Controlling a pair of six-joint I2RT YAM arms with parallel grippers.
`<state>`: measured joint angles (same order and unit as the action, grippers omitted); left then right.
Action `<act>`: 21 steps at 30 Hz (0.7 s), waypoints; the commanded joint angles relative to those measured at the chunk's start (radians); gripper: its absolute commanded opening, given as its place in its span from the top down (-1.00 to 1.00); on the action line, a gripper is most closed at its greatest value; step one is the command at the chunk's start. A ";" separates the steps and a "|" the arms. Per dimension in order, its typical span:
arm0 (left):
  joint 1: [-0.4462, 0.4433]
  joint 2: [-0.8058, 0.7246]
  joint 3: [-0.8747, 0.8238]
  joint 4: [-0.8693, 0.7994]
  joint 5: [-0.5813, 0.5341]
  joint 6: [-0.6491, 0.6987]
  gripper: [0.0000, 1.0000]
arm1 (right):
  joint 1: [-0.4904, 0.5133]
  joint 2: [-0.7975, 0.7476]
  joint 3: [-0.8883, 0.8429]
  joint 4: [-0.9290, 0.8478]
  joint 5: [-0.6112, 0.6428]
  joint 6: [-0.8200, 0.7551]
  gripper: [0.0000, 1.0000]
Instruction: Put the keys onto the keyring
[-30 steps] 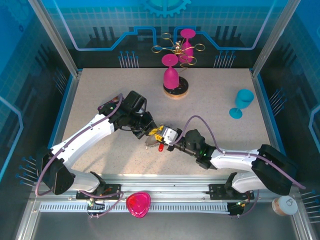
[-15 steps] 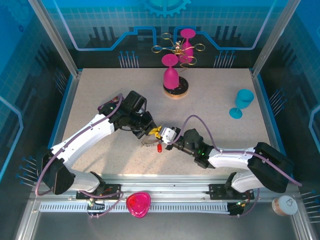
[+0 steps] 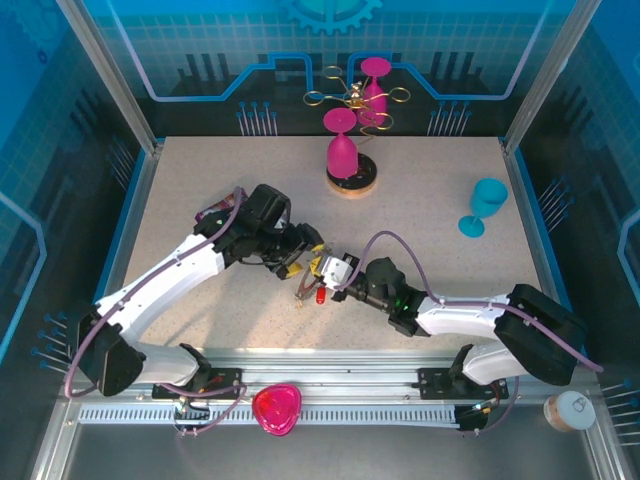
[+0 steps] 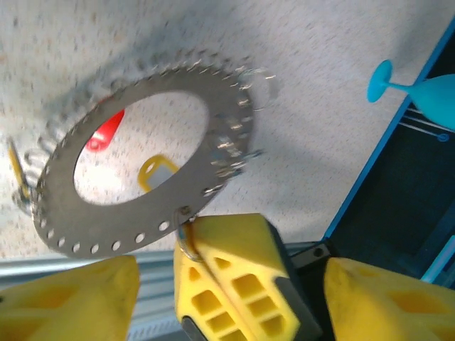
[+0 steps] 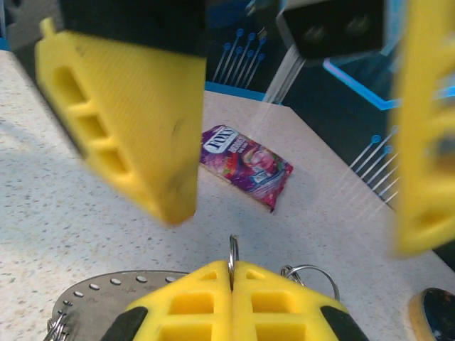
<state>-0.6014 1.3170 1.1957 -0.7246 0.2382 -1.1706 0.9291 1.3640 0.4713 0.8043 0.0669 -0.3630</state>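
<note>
The keyring [image 4: 222, 128] is a flat grey disc with a big hole and wire loops round its edge. It hangs tilted above the table [image 4: 313, 85]. My right gripper [image 5: 232, 268] is shut on one of the ring's loops [image 5: 232, 249], and its yellow fingers [image 4: 234, 277] meet the ring's lower edge in the left wrist view. My left gripper [image 4: 224, 266] is open, with a finger on each side of the right gripper and touching nothing. Through the ring's hole I see a red key [image 4: 105, 133] and a yellow key [image 4: 158, 172]. From above, the ring [image 3: 303, 287] hangs between the two grippers, the red key [image 3: 320, 296] just beside it.
A purple candy packet [image 5: 245, 165] lies on the table behind the left gripper. A pink goblet on a dark cork-rimmed coaster [image 3: 352, 180] stands at the back centre. A blue goblet [image 3: 485, 205] stands at the right. A pink heart-shaped dish [image 3: 277, 408] sits on the front rail.
My left gripper has opened and let go of the keyring. My right gripper has shut on one of its wire loops, and the ring now hangs from it.
</note>
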 commanded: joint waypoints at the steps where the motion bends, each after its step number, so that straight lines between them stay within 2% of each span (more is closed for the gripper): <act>1: 0.030 -0.080 0.025 0.056 -0.168 0.277 -0.50 | -0.044 -0.056 0.034 -0.043 -0.116 0.044 1.00; 3: 0.041 -0.109 0.028 0.101 -0.238 0.524 -0.50 | -0.087 -0.083 0.052 -0.117 -0.204 0.081 1.00; 6: 0.042 -0.145 -0.014 0.201 -0.215 0.938 -0.44 | -0.145 -0.115 0.089 -0.232 -0.320 0.115 1.00; 8: 0.042 -0.167 -0.054 0.232 -0.160 1.202 -0.39 | -0.178 -0.134 0.115 -0.300 -0.385 0.130 1.00; 11: 0.041 -0.202 -0.136 0.244 -0.065 1.520 -0.37 | -0.230 -0.150 0.156 -0.396 -0.468 0.145 1.00; 12: 0.042 -0.214 -0.164 0.237 -0.018 1.617 -0.30 | -0.242 -0.155 0.173 -0.436 -0.494 0.141 1.00; 15: 0.048 -0.219 -0.216 0.242 0.069 1.757 -0.11 | -0.270 -0.162 0.223 -0.527 -0.568 0.121 1.00; 18: 0.060 -0.202 -0.239 0.243 0.192 1.844 0.04 | -0.287 -0.164 0.262 -0.634 -0.627 0.081 1.00; 21: 0.062 -0.189 -0.269 0.261 0.269 1.916 0.13 | -0.298 -0.163 0.302 -0.728 -0.665 0.034 1.00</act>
<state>-0.5457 1.1175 0.9497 -0.4953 0.3565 0.5564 0.6464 1.2232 0.7147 0.2077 -0.4931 -0.2756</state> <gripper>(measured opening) 0.448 0.057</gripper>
